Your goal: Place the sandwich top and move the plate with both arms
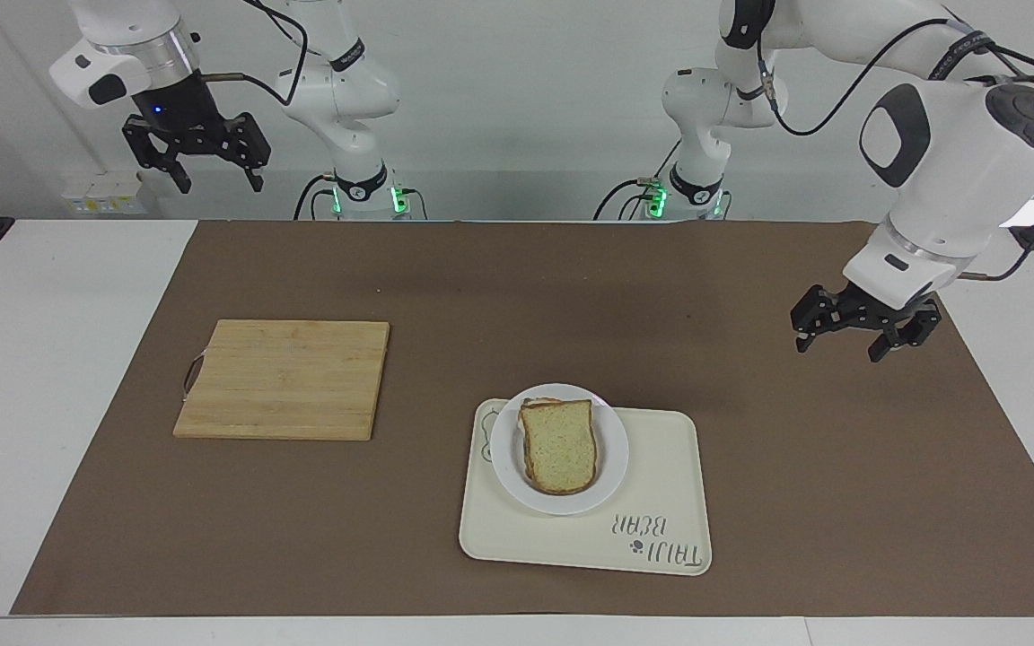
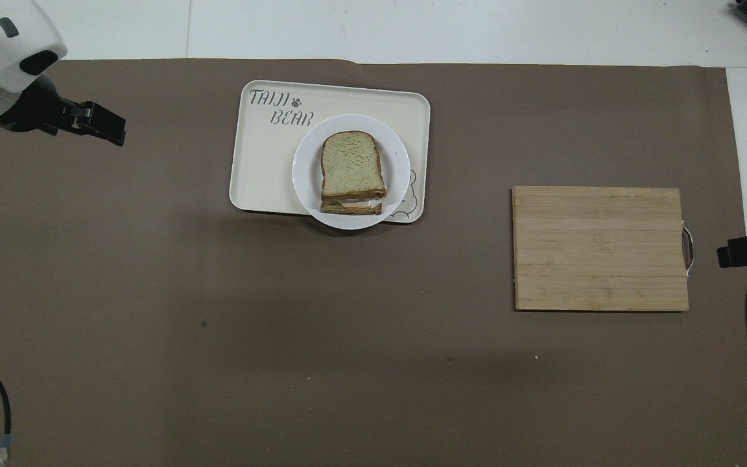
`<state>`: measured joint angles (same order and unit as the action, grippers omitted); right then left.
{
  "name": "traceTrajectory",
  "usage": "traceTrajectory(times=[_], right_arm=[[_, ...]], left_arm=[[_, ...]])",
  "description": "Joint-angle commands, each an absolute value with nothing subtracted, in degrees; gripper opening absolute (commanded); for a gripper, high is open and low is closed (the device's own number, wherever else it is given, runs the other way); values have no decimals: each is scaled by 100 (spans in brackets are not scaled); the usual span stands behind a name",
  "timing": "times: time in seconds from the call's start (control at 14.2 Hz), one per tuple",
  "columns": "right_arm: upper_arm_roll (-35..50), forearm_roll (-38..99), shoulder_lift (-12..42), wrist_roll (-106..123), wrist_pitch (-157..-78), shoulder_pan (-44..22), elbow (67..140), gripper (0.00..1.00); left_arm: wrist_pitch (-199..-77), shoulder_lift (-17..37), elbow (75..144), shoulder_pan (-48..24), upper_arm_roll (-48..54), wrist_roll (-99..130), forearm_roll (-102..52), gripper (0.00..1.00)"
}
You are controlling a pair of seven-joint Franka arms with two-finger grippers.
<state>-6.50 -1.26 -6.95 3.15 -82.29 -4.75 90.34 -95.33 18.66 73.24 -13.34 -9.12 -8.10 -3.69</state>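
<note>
Left gripper [image 1: 864,335] is held released and empty above the mat, well apart from the tray [image 1: 661,529], toward the left arm's end. On the tray's robot-side edge sits the plate [image 1: 611,467], the sandwich top [image 1: 560,444] already stacked there. Right gripper [image 1: 198,161], splayed, waits high beside its base; the left is judged nearer.

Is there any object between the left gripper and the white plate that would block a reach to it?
Nothing visible does. The left gripper hangs over bare brown mat toward the left arm's end; only the tray's low rim lies before the plate.
</note>
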Motion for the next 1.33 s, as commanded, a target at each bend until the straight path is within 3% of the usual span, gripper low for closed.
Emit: traceTrajectory(times=[0.0,0.21,0.63,0.91,1.26], right_arm=[[-606,-62,-835,475,-8323,-369,9202,100],[-606,-62,-835,475,-8323,-369,9211,100],[-606,-62,-835,475,-8314,-369,9211,100],[-606,-62,-835,475,-8314,-369,9202,100],[-606,-62,-835,475,-8314,-369,9202,100]], left_arm=[[-9213,1566,7523,-1397,-949,-668,-229,100],[-8825,1231,7681,-1319,-932,-694,-237,100],[-8167,63,8393,-589,-132,-282,-185,100],[-8305,-737,9446,-642,-123,-141,-53,100],[-8682,-738,9510,-615,-114,-185,-53,100]])
